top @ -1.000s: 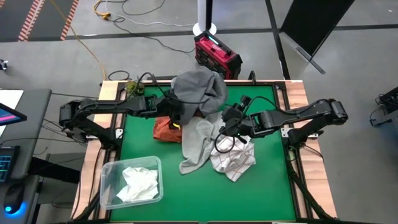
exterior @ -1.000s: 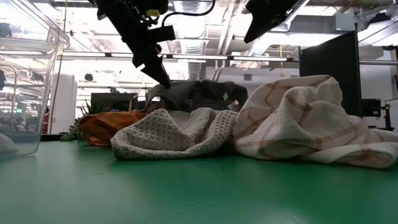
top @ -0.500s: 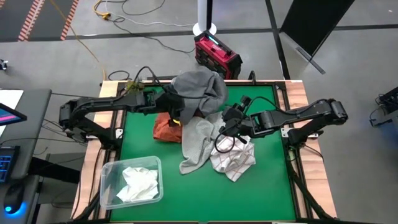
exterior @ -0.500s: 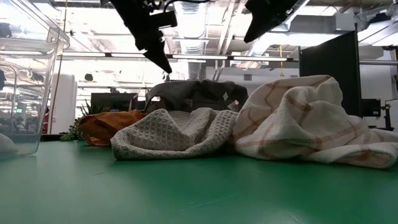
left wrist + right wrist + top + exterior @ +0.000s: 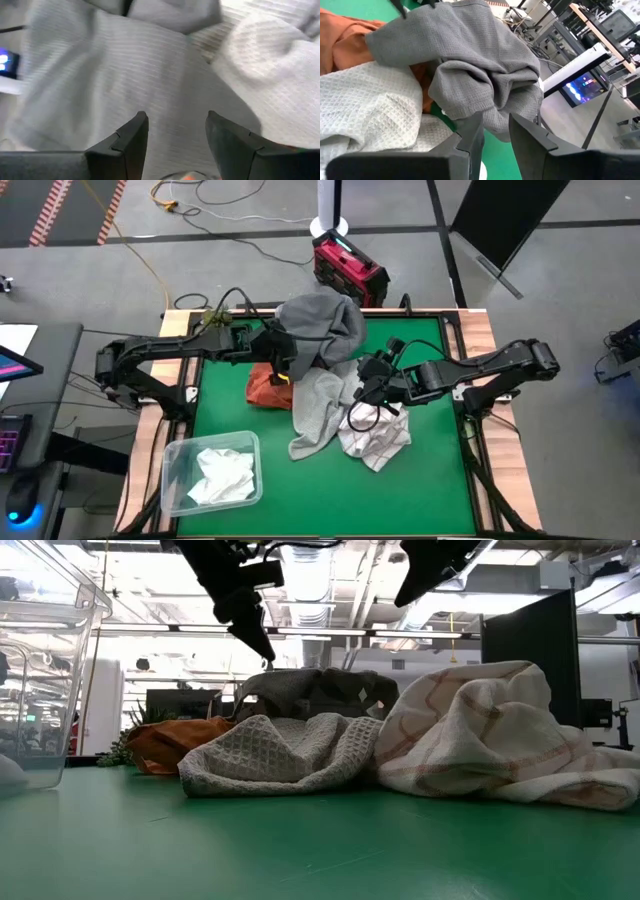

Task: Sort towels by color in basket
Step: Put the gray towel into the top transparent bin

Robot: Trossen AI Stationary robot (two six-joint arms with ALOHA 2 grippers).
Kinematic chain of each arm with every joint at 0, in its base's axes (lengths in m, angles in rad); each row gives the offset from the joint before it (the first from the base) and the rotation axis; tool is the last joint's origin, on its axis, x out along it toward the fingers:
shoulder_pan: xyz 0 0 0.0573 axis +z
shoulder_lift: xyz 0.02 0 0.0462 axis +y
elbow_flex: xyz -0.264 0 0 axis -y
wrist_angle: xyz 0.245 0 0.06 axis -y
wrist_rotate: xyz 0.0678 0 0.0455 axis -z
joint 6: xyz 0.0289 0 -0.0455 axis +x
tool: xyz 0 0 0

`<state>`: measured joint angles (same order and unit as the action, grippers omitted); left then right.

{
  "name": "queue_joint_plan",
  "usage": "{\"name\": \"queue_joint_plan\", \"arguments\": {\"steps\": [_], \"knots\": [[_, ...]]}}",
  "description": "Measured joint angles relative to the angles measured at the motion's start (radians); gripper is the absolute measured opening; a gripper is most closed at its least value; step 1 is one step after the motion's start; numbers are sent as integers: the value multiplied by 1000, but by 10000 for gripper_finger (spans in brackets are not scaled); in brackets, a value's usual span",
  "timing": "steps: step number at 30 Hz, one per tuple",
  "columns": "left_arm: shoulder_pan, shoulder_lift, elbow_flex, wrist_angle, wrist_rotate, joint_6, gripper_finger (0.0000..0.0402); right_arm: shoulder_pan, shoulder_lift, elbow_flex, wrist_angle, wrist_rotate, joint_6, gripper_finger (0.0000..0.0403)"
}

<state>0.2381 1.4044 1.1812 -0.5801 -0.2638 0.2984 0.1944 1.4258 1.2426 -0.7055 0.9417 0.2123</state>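
Observation:
A pile of towels lies mid-table: the dark grey towel (image 5: 322, 328) at the far side, the rust orange towel (image 5: 266, 388) partly under it, and the light grey waffle towel (image 5: 318, 412) overlapping the white red-grid towel (image 5: 380, 435). A plain white towel (image 5: 225, 475) lies in the clear basket (image 5: 176, 452). My left gripper (image 5: 284, 362) (image 5: 175, 117) hangs open above the dark grey towel (image 5: 150, 75). My right gripper (image 5: 364, 394) (image 5: 495, 117) is open above the light grey and grid towels, facing the dark grey towel (image 5: 480, 60).
The clear basket (image 5: 40, 660) stands at the table's near left corner. A red box (image 5: 350, 272) sits on the floor beyond the far edge. Bare green mat (image 5: 420, 490) lies along the near and right sides.
My left gripper has risen from just above the dark grey towel and shifted slightly toward the table's far edge. The towels lie as before.

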Motion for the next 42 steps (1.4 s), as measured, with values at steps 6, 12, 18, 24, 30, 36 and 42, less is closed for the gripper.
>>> {"name": "queue_joint_plan", "arguments": {"steps": [6,12,18,24,30,36,42], "knots": [[11,5,-49,20,27,34,189,0,0,-3,1,0,0,127],[12,-11,-51,2,21,74,189,0,0,-3,-2,0,-1,127],[12,1,-51,67,19,114,189,0,0,-4,-16,0,-1,127],[12,76,-52,203,14,193,189,0,0,-4,-15,0,-2,127],[10,121,-52,213,-33,237,168,0,0,-4,-16,0,-3,127],[8,109,-52,213,-41,240,94,0,0,-4,-22,0,-3,127],[7,65,-52,230,-37,239,16,0,0,-4,-21,0,3,127]]}}
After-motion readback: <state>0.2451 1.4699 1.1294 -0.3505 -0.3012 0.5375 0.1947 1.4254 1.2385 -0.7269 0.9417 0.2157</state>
